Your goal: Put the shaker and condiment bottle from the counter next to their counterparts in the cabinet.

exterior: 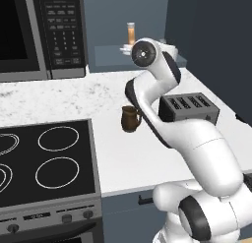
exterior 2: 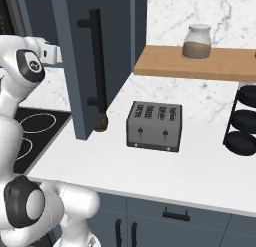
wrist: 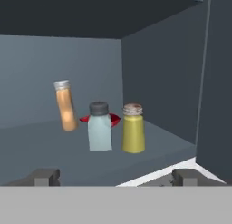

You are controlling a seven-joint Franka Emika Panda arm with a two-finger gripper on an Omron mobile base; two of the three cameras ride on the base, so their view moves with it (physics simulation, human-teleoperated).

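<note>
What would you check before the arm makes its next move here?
1. Shaker on the cabinet ledge, upright: ok.
2. Shaker beside the yellow-green jar: ok.
3. Orange bottle on the ledge: ok, though it looks tilted.
4. Bottle next to the red item: clearly visible; the shaker hides none of it.
5. Gripper jaws open, holding nothing: ok.
6. Jaws clear of all three containers: ok.

shaker (wrist: 99, 128), yellow-green jar (wrist: 133, 129) crowd ledge centre — left free
</note>
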